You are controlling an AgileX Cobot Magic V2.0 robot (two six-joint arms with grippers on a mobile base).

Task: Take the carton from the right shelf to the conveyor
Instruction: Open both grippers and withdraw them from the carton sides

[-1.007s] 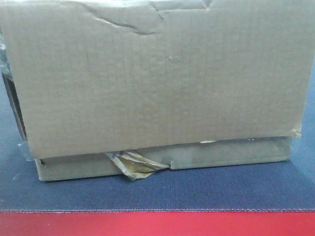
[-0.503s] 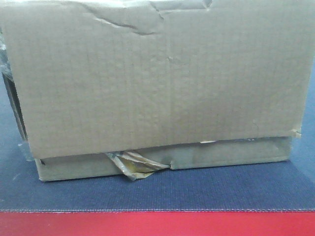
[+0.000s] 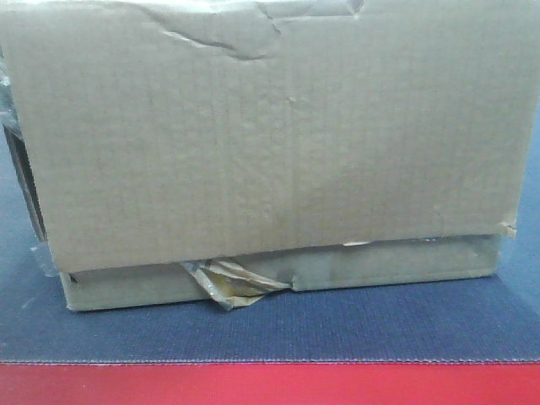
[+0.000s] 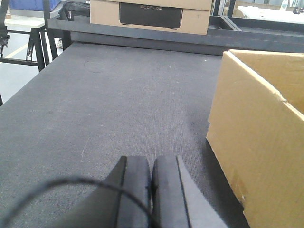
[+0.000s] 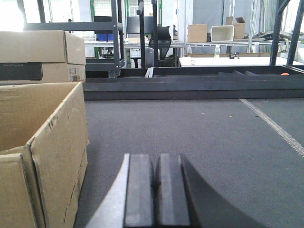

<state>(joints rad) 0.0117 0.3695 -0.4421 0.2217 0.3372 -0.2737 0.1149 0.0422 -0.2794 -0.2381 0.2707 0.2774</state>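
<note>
The brown carton [image 3: 270, 143] fills the front view, resting on the dark blue-grey conveyor belt [image 3: 354, 325] with its red border strip [image 3: 270, 384] along the bottom. A wad of yellowish tape [image 3: 229, 285] hangs at its lower seam. In the left wrist view the carton [image 4: 261, 142] stands to the right of my left gripper [image 4: 151, 164], which is shut and empty over the belt [image 4: 118, 104]. In the right wrist view the carton [image 5: 42, 152] stands to the left of my right gripper [image 5: 156, 161], also shut and empty. The right shelf is out of view.
Another cardboard box with a black label [image 4: 151, 15] sits beyond the belt's far edge, seen again as a box [image 5: 40, 56] at the left. A dark metal frame [image 5: 190, 78] borders the far side, with racks and tables behind.
</note>
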